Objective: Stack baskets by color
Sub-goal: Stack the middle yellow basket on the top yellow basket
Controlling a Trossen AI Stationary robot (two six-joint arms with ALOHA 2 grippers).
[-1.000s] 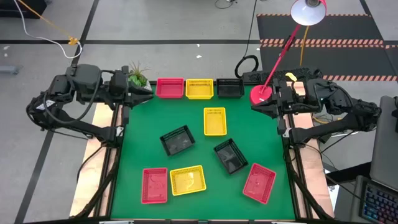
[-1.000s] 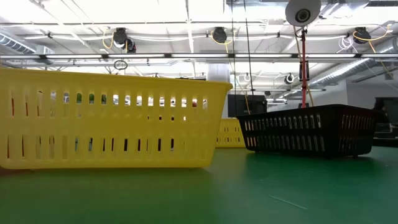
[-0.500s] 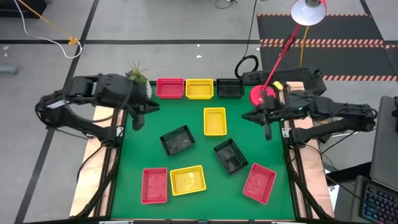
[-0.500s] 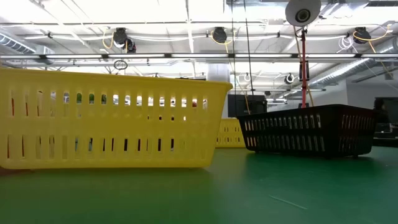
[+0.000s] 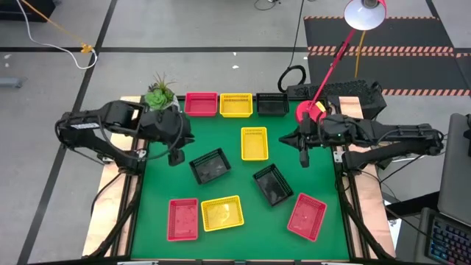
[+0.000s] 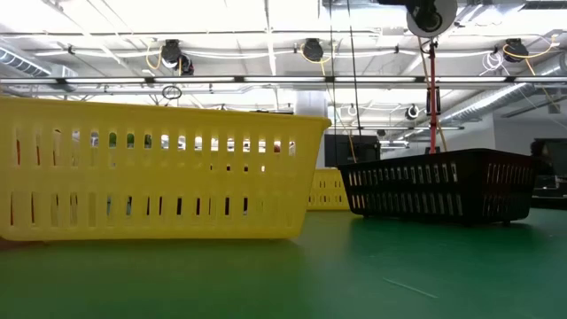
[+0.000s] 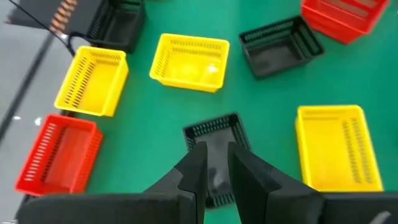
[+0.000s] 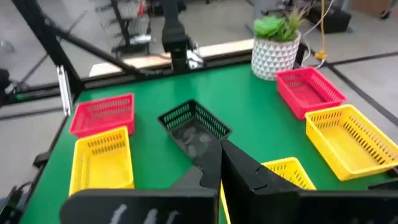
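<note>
Both arms swung inward: left gripper [image 5: 175, 157] slightly parted, right gripper [image 5: 303, 157] closed (neither holds baskets).

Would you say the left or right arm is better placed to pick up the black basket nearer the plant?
Left, probably. The left gripper hangs just beside that black basket, which sits straight ahead in its wrist view; the right gripper is across the mat, beyond the yellow basket.

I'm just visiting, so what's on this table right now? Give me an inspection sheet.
Surface: green table.
Job's things: nine baskets. Red, yellow and black sit in a back row; six lie scattered, none stacked.
Clutter: plant pot, red lamp base.
Grippers: left gripper slightly open, right gripper shut; both empty above the table.
Cables: yellow cord on the floor.
Surroundings: keyboard, striped mat.
</note>
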